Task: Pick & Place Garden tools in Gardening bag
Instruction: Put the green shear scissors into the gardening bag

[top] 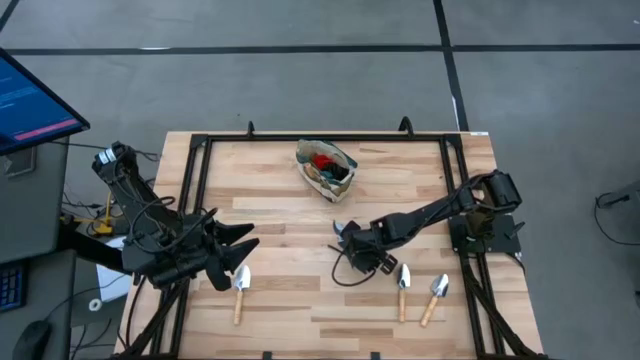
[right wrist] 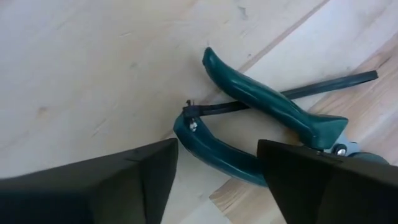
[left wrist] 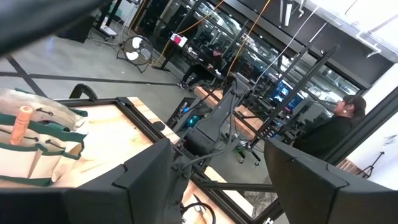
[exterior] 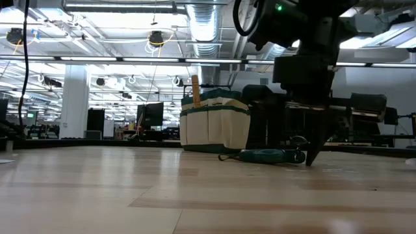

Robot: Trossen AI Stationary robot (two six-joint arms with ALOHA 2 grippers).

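With glove and one trowel judged already bagged, the right pincer (right wrist: pixel 214 177) is held spread over teal-handled pruning shears (right wrist: pixel 261 127) on the wooden worktop (top: pixel 290 260), three wooden-handled trowels (top: pixel 240 290) nearby left unbagged.

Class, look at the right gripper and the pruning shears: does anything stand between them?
Nothing visible does. The right gripper is open just above the pruning shears, which lie on bare table in the wrist view.
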